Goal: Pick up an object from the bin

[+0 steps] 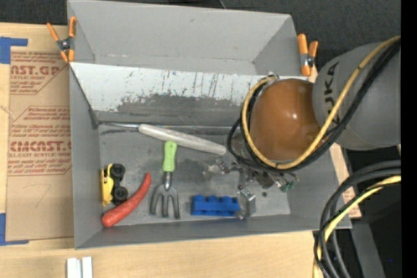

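My gripper (249, 184) hangs below the arm's brown dome at the right of the bin floor, low over the bottom. A blue toy brick (214, 206) lies just to its left near the front wall, its right end close beside the gripper. A small hand fork with a green handle and grey tines (167, 184) lies left of the brick. A long silvery rod (182, 139) lies slantwise behind them, its right end reaching towards the gripper.
A red chilli pepper (126, 202) and a yellow toy car with black wheels (111, 184) lie at the front left corner. The arm and its cables cover the bin's right side. The bin's sloping back wall rises behind the rod.
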